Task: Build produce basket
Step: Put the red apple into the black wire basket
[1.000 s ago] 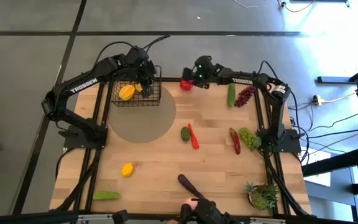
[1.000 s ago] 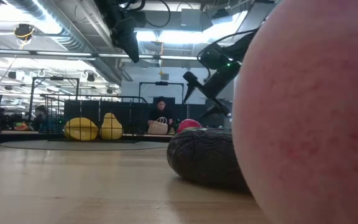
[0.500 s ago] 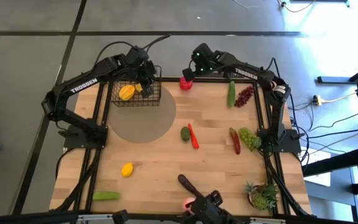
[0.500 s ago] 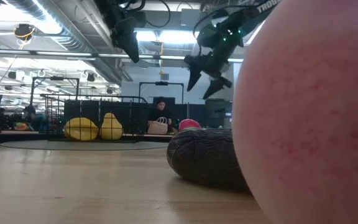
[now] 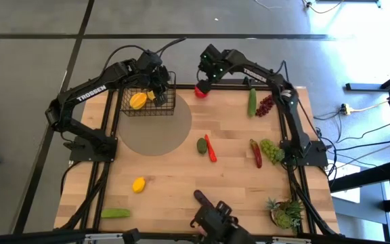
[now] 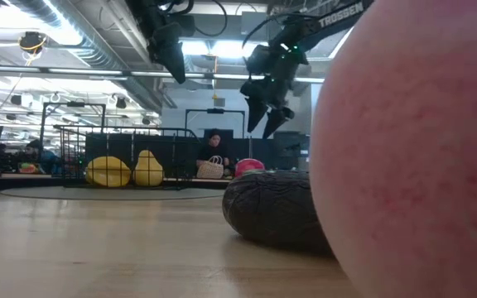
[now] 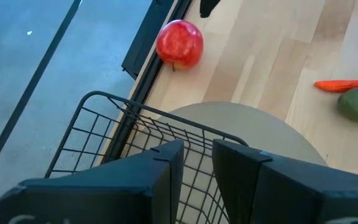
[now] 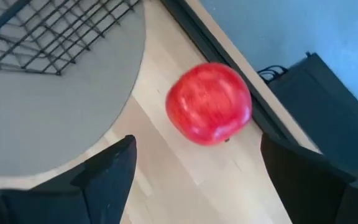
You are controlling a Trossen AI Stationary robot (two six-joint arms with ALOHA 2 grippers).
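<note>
The black wire basket (image 5: 147, 103) stands on the far part of a round grey mat (image 5: 158, 129), with yellow fruits (image 5: 137, 100) inside; these also show in the low view (image 6: 108, 171). My left gripper (image 5: 158, 85) hangs above the basket's far right corner (image 7: 123, 124), its fingers a narrow gap apart and empty. A red apple (image 5: 201, 90) rests on the table by the far edge, right of the basket. My right gripper (image 5: 206, 73) hovers above the apple (image 8: 209, 102), open wide and empty; it is also high in the low view (image 6: 263, 122).
A cucumber (image 5: 252, 102), dark grapes (image 5: 267, 103), green grapes (image 5: 271, 149) and a chili (image 5: 256, 154) lie right. A chili (image 5: 210, 148) and a green fruit (image 5: 201, 144) lie mid-table. A lemon (image 5: 139, 184), a cucumber (image 5: 116, 213), an eggplant (image 5: 205, 201) and a potted plant (image 5: 286, 213) lie near.
My right gripper has risen from just above the apple and turned, with its arm swinging over the far edge. The apple has stayed where it was on the table.
</note>
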